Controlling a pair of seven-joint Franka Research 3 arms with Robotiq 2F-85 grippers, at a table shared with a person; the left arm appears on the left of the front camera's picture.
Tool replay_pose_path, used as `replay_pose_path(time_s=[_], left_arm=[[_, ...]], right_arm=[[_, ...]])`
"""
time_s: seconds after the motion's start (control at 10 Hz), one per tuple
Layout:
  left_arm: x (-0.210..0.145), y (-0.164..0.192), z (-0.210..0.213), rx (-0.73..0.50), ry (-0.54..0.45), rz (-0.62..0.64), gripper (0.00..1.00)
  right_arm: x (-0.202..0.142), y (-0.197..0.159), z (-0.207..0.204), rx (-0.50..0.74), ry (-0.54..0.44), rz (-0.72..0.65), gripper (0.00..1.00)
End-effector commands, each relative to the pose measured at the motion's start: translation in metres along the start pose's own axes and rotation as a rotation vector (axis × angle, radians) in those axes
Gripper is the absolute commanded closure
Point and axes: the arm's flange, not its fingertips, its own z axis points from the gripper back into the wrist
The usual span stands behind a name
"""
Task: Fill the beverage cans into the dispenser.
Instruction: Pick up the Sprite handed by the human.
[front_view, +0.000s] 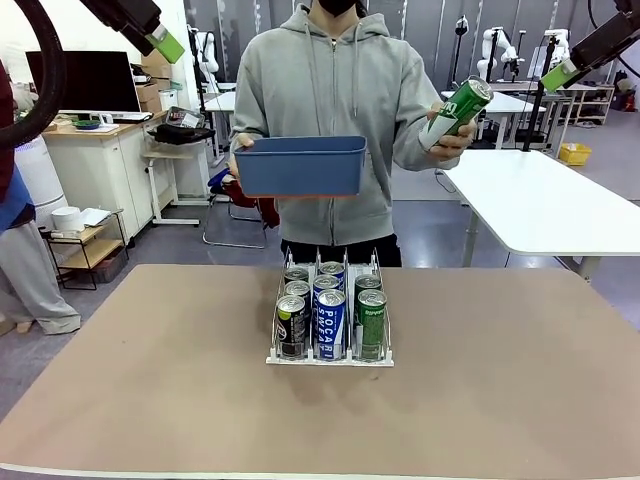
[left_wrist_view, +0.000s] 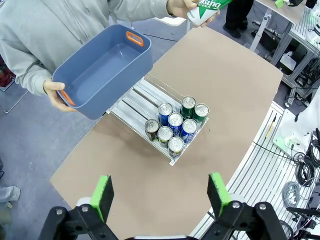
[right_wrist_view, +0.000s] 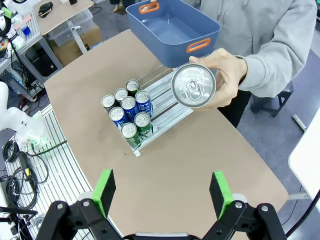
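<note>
My right gripper (right_wrist_view: 162, 192) hangs high, fingers wide apart and empty, and so does my left gripper (left_wrist_view: 160, 195). Near the right one, the person's hand (right_wrist_view: 227, 80) offers a green can (right_wrist_view: 193, 85), likely for handover. Mid-table, the dispenser (front_view: 330, 358) holds the other cans (front_view: 330, 315) against its near lip, where I judge the sloped lanes feed them. The person holds an empty blue bin (front_view: 300, 165) beyond it.

A robotics lab or research workroom: beyond the far edge of the brown surface (front_view: 150, 390) stand a dark monitor (front_view: 85, 82) on a cluttered desk (front_view: 100, 165), bare white tables (front_view: 550, 205) and a grey floor (front_view: 440, 240). Along the surface's near edge run slotted aluminium rails (right_wrist_view: 69, 165) and loose cable bundles (right_wrist_view: 17, 175).
</note>
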Motion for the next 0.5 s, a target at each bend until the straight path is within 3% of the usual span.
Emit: replay_pose_path(time_s=[0.0, 0.4], left_arm=[[0.0000, 0.0008, -0.0010, 0.013, -0.004, 0.007, 0.00], [0.0000, 0.0008, -0.0010, 0.013, -0.004, 0.007, 0.00]], right_arm=[[0.0000, 0.0011, -0.0018, 0.001, 0.004, 0.000, 0.00], [0.0000, 0.0011, -0.0018, 0.001, 0.004, 0.000, 0.00]])
